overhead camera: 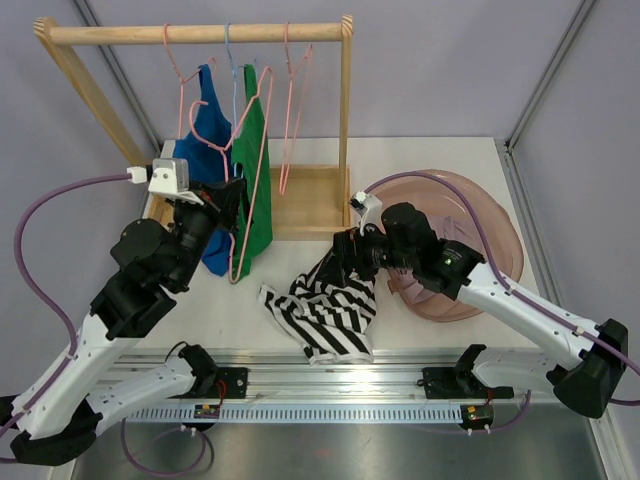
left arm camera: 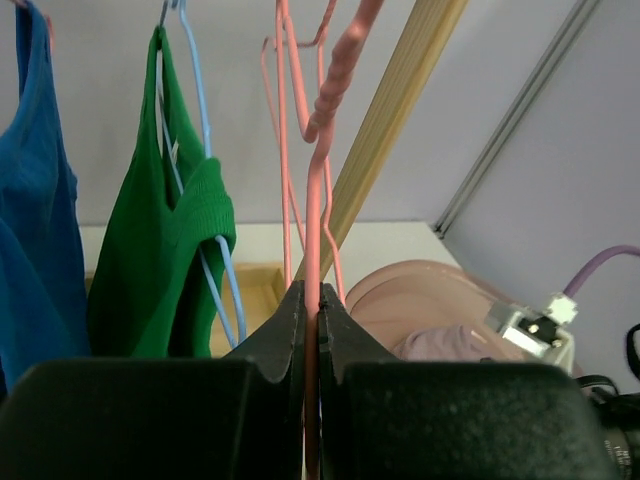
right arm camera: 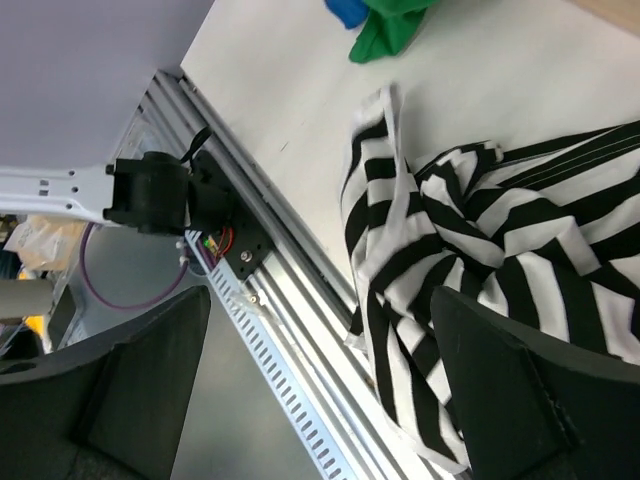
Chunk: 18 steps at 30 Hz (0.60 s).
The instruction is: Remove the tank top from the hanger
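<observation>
Most of the job looks done, judging by how things lie; the table holds the wooden rack in the upper left of the overhead view and a pink basin at the right. Below centre the striped tank top lies crumpled on the table, with no hanger showing in it, its near hem close to the metal rail at the table's lower edge. On the rack, upper left, a blue tank top and a green tank top hang side by side; a second pink hanger hangs bare to their right. The pink hanger that runs up the middle of the left wrist view is bare too; whether its hook sits on the rack's bar I cannot tell. The left gripper has its jaws pinched tight on that hanger's wire. The right gripper hovers over the striped cloth with its fingers spread wide, clasping nothing.

What is left, as I judge it, is small: dispose of the bare hanger and draw the right arm clear of the cloth.
</observation>
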Motion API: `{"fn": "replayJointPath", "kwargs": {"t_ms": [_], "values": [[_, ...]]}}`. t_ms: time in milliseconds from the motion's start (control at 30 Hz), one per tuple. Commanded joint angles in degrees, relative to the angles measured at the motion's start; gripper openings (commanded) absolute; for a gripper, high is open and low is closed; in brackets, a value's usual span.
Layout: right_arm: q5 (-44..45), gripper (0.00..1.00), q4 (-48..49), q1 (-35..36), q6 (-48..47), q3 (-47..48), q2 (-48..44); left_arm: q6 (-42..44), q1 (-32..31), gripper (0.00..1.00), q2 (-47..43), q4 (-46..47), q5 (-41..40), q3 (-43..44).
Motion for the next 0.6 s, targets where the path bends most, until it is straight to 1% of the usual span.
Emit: {"fn": "replayJointPath", "kwargs": {"t_ms": [0, 67, 167, 200, 233, 267, 300, 333, 367, 400, 433, 467, 500, 533, 567], "values": [[5.9, 0.99, 2.6, 0.5, -1.8, 2.0, -3.1, -2.0, -0.1, 0.0, 3.4, -3.8, -3.7, 4.9], [6.2, 0.99, 2.6, 0.5, -2.2, 2.0, -3.2, -1.5, -0.2, 0.0, 5.6, -5.7, -4.0, 8.2], [6.3, 1.0, 2.6, 0.5, -2.5, 1.9, -3.0, -0.6, -0.1, 0.0, 11.3, -8.3, -4.0, 13.0], [6.4, 1.0, 2.7, 0.5, -2.6, 1.8, -3.0, -0.4, -0.1, 0.0, 13.0, -9.1, -4.4, 17.2], [6.5, 0.99, 2.7, 0.5, -2.6, 1.7, -3.0, -0.3, -0.1, 0.0, 17.2, -11.2, -4.8, 19.6], [6.6, 0.99, 2.7, 0.5, -2.7, 1.6, -2.9, -0.3, -0.1, 0.0, 19.2, -12.8, -5.4, 22.2], [6.7, 1.0, 2.7, 0.5, -2.7, 1.6, -3.0, -0.2, -0.1, 0.0, 22.0, -14.5, -6.8, 28.8], [6.8, 0.99, 2.6, 0.5, -2.6, 1.6, -3.2, 0.1, -0.1, 0.0, 24.1, -17.4, -7.0, 31.6], [6.8, 0.99, 2.5, 0.5, -2.7, 1.6, -3.4, 0.7, 0.0, 0.0, 28.6, -18.8, -7.2, 35.1], [6.9, 0.99, 2.2, 0.4, -2.6, 1.6, -4.0, 0.9, 0.3, 0.0, 30.6, -21.1, -7.5, 40.6], [6.9, 0.99, 2.0, 0.4, -2.6, 1.6, -4.4, 1.0, 0.8, 0.0, 32.4, -22.4, -7.2, 43.8], [7.0, 1.0, 2.0, 0.5, -2.7, 1.5, -4.6, 1.0, 1.4, 0.0, 36.4, -23.6, -6.9, 46.5], [7.0, 0.99, 1.8, 0.5, -2.6, 1.5, -5.4, 0.7, 2.0, 0.0, 38.0, -24.7, -5.0, 48.9], [7.1, 1.0, 1.5, 0.4, -2.5, 1.3, -5.8, 0.6, 3.5, 0.0, 39.7, -26.7, -4.1, 53.1], [7.1, 0.99, 1.4, 0.5, -2.5, 1.3, -6.1, 0.7, 4.2, 0.0, 41.0, -27.1, -3.4, 54.4]]}}
